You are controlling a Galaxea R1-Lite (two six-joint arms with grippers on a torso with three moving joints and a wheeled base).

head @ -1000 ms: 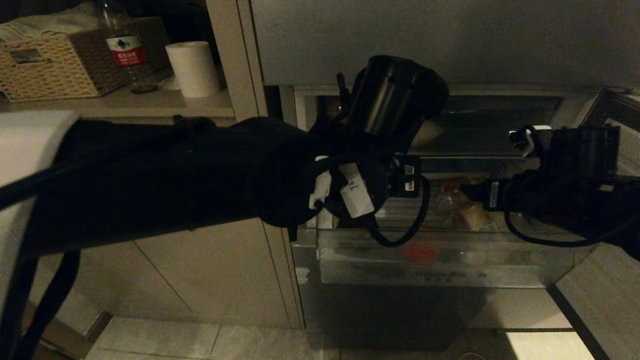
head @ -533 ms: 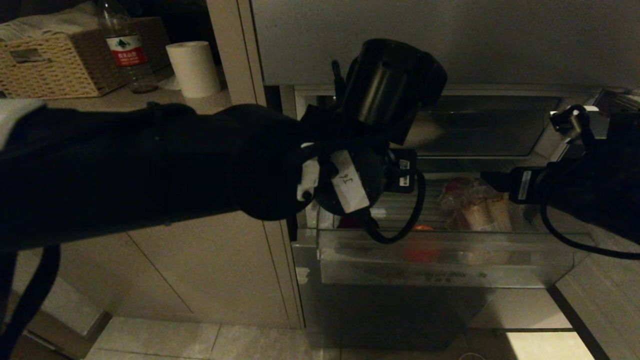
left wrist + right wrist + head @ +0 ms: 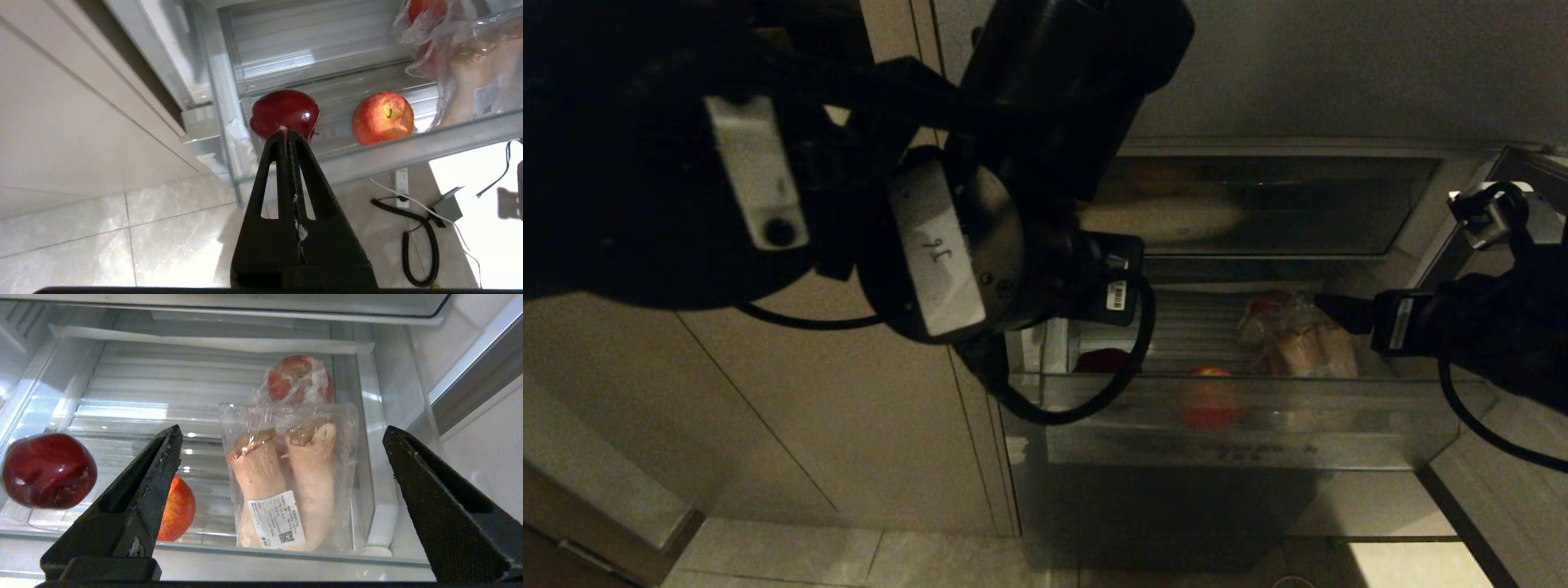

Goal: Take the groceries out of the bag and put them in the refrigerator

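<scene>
Both arms were at the open refrigerator (image 3: 1258, 98), whose clear drawer (image 3: 212, 559) stood pulled out with the groceries already lying in it: a dark red apple (image 3: 285, 114) at one end, a red-yellow apple (image 3: 382, 117) beside it, and a clear pack of king oyster mushrooms (image 3: 282, 486) with a wrapped red fruit (image 3: 297, 379) just behind the pack. The left gripper (image 3: 287, 134) was pinched fully shut with nothing between its fingers, its tip outside the drawer, in line with the dark apple. The right gripper (image 3: 282, 465) stood wide open and empty, framing the mushroom pack without touching it. The bag was in no view, so whether more goods waited could not be told. Judging by this, the drawer looked loaded, and the step in hand was likely drawing clear; doing it well meant pulling each arm straight out over the drawer's front lip, keeping the open fingers off the crinkly wrap, and not nudging the apples, which would roll. The head view showed the left arm bulking close to the lens and hiding much of the fridge, with the food only dim; the wrist views showed the produce plainly, the mushroom label, and, in the left one, a black cable (image 3: 416, 245) on the tiled floor (image 3: 102, 228).
</scene>
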